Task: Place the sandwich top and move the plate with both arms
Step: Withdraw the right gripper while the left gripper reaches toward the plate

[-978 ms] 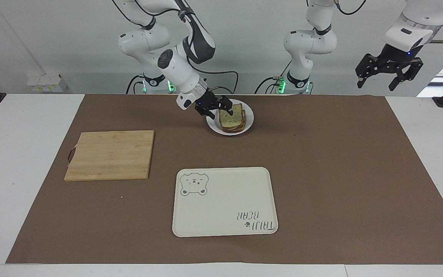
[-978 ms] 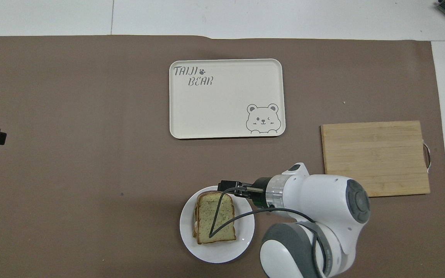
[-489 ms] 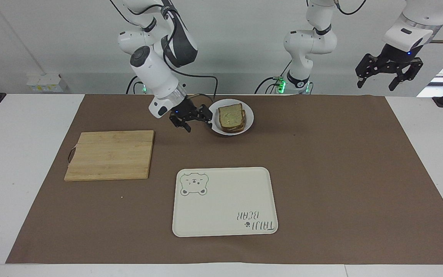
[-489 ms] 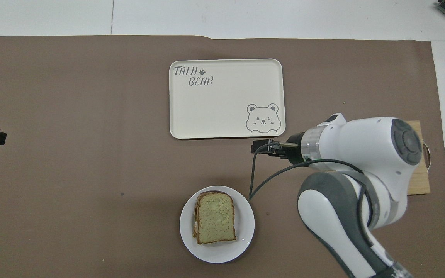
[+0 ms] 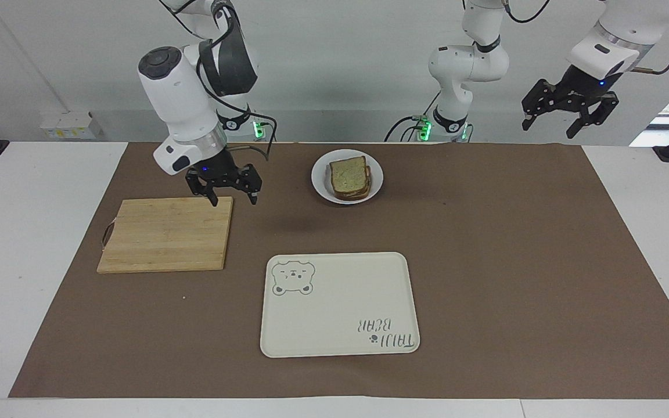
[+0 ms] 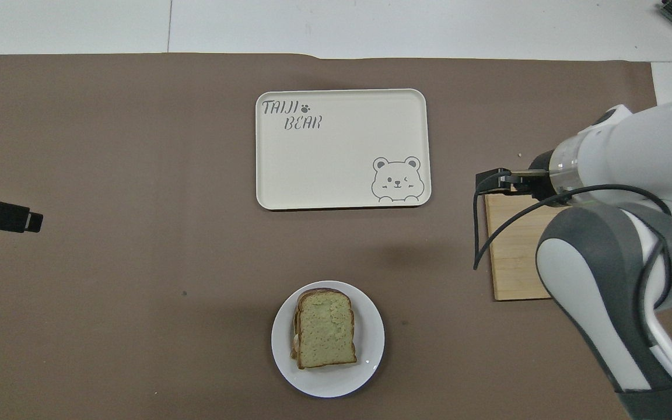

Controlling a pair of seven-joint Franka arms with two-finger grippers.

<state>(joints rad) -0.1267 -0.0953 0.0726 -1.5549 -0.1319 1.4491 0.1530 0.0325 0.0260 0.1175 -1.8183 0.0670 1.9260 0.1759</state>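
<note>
The right gripper (image 5: 234,197) hangs in the air over the corner of the cutting board (image 5: 166,234) that lies closest to the tray, its two fingers spread well apart and pointing down with nothing between them. The board itself lies toward the right arm's end of the table, on the brown mat (image 5: 485,261). The left gripper (image 5: 569,119) is raised high over the mat, out at the left arm's end, fingers also splayed wide and empty; that arm has begun to move. The plate (image 5: 318,181) sits on the mat close to the edge where the robots stand, about midway along it. On it is a stacked sandwich, and the sandwich top (image 5: 349,173) lies flat as the uppermost slice, speckled crumb facing up, fairly square with the slices beneath. Neither gripper touches the plate or the bread. The tray (image 5: 340,325) with its bear print lies farther from the robots than the plate, well apart from it, nothing on it.
</note>
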